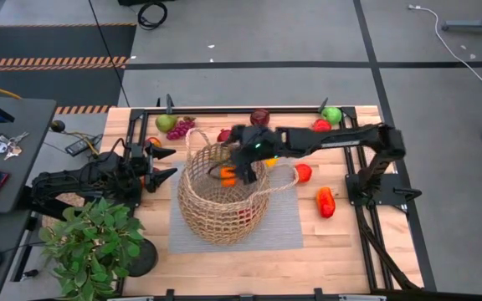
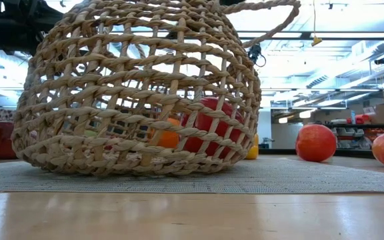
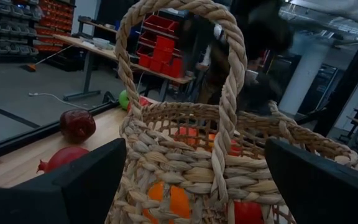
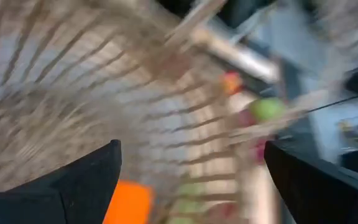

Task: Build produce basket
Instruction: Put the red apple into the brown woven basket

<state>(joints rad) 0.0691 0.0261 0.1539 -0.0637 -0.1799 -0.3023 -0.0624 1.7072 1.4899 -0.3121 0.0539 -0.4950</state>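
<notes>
The right gripper (image 1: 239, 170) hangs over the mouth of the basket (image 1: 212, 219), fingers spread wide with nothing between them. An orange piece (image 1: 227, 175) shows right beneath them. I cannot tell whether it is in free fall or already at rest inside, but this reads as the drop-off step. To finish it well, the arm should lift straight up out of the basket's mouth, clear of the rim and the loop handle (image 1: 281, 181) on its right side, before it swings off towards the next fruit. Snagging that handle could tip the whole basket.

The basket sits on the grey mat (image 1: 287, 224) at mid-table. The left gripper (image 1: 161, 164) waits just off the basket's left side, fingers apart and empty.

Now the views. From above, loose produce is still out beyond the basket: a green pear (image 1: 165, 123) and purple grapes (image 1: 181, 128) behind it to the left, a green apple (image 1: 332, 114) well off behind it to the right, and a red pepper (image 1: 325, 201) to its right. The low view gives what the overhead cannot: through the open weave, a red fruit (image 2: 209, 123) and an orange one (image 2: 168, 139) already lie on the basket's bottom. The left wrist view stares straight at the near handle (image 3: 229, 93), with dark red fruit on the wood beyond the basket. The right wrist view is all motion blur, with weave, a flash of orange and smeared fruit outside the basket.
</notes>
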